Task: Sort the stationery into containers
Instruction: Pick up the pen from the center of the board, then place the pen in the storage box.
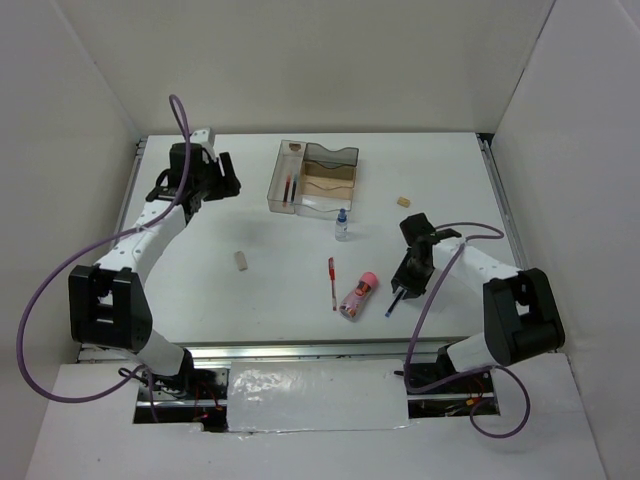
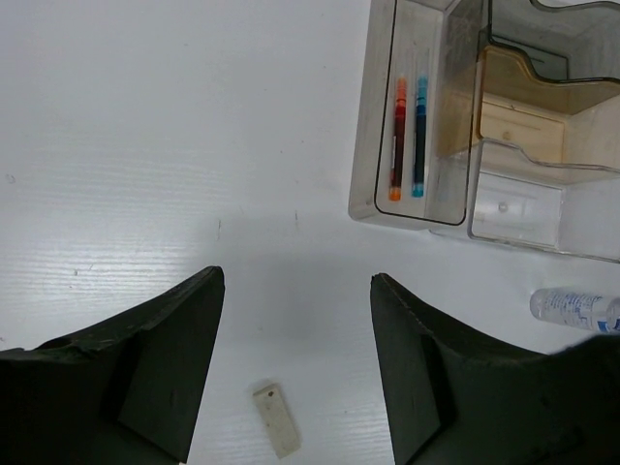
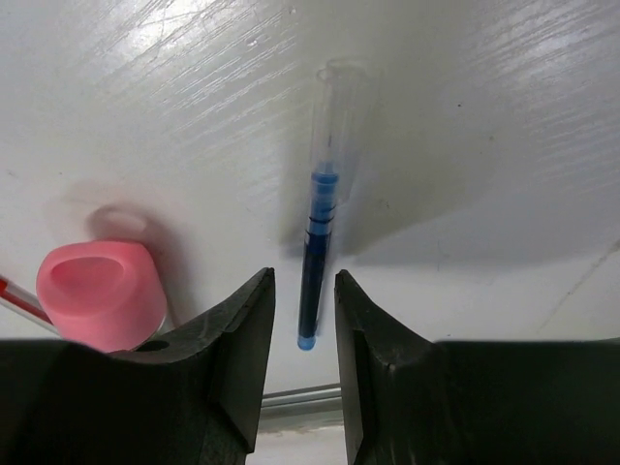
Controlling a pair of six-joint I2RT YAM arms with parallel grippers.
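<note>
The smoky organizer tray [image 1: 345,160] stands at the back centre; in the left wrist view its narrow compartment [image 2: 373,145] holds a red pen [image 2: 398,140] and a blue pen [image 2: 419,138]. My left gripper [image 1: 226,180] is open and empty, raised left of the tray [image 2: 296,281]. A beige block [image 1: 240,261] lies below it [image 2: 276,419]. My right gripper [image 1: 406,283] is low, its jaws narrowly open [image 3: 304,281] astride a dark-blue pen [image 3: 315,254] lying on the table, not touching it. A pink tube [image 1: 359,295] lies just left [image 3: 100,294].
A red pen [image 1: 332,283] lies left of the pink tube. A clear blue-capped bottle [image 1: 342,225] stands in front of the tray, and shows at the left wrist view's right edge [image 2: 576,308]. A second beige block [image 1: 404,202] lies at the right. White walls enclose the table.
</note>
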